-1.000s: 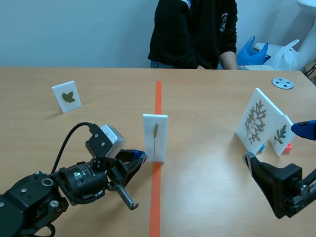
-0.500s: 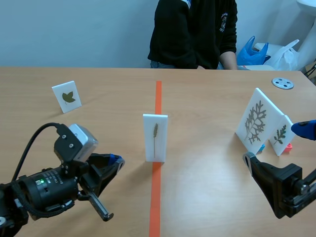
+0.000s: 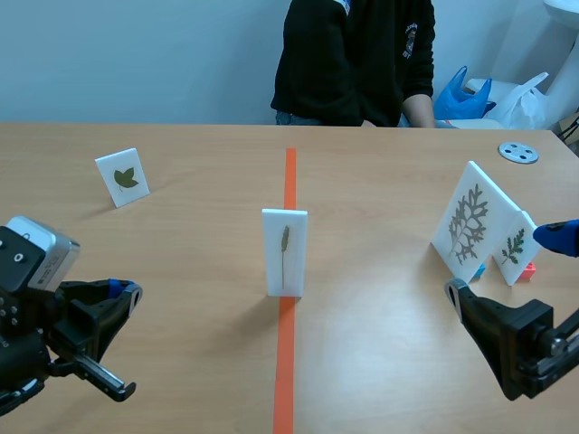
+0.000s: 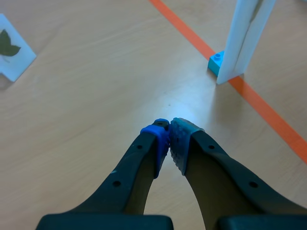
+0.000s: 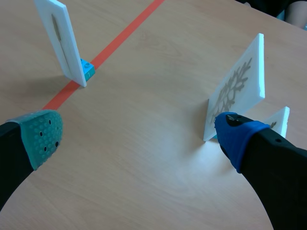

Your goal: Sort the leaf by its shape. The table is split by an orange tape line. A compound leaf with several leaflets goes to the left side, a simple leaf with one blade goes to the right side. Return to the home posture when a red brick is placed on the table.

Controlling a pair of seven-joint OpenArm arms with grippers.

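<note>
The white upright card bearing one slender leaf [image 3: 284, 251] stands mid-frame on the orange tape line [image 3: 285, 362], unsorted, facing the robot. The left hand [image 4: 169, 125], lower left, is closed on nothing. The right hand [image 5: 139, 132], lower right, gapes empty, likely readied for this simple leaf.

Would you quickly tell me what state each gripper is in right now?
Left gripper: shut, holding nothing.
Right gripper: open, holding nothing.

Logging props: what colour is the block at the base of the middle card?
Light blue; the block shows best in the left wrist view.
</note>
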